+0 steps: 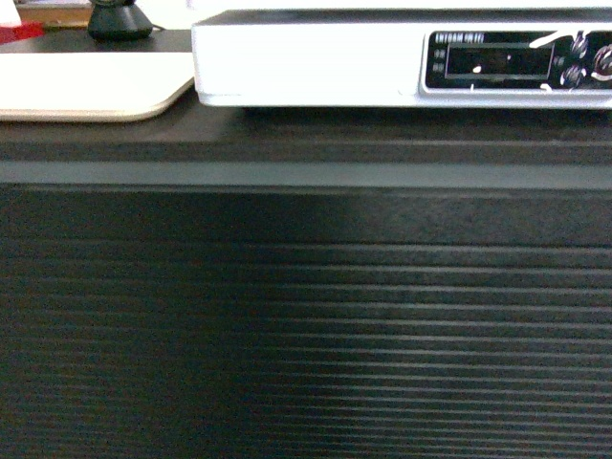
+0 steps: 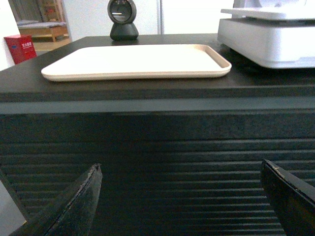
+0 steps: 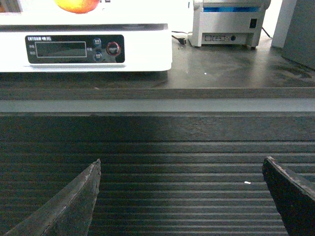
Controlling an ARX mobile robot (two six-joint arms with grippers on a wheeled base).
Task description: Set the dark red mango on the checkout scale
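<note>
On the scale (image 3: 83, 46) at the checkout (image 3: 197, 147), the dark red mango (image 3: 76, 5) is already sitting, so both empty grippers, left gripper (image 2: 179, 201) and right gripper (image 3: 179, 201), are hanging wide open below, needing only retreat.

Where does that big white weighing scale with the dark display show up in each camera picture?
Head: the white scale with the dark display panel sits upper right on the black woodgrain counter.
Left wrist: upper right corner, beside the beige tray.
Right wrist: upper left.
Shared landmark: the counter's ribbed front.

Left tool (image 2: 182, 206), right tool (image 3: 182, 206) agape
</note>
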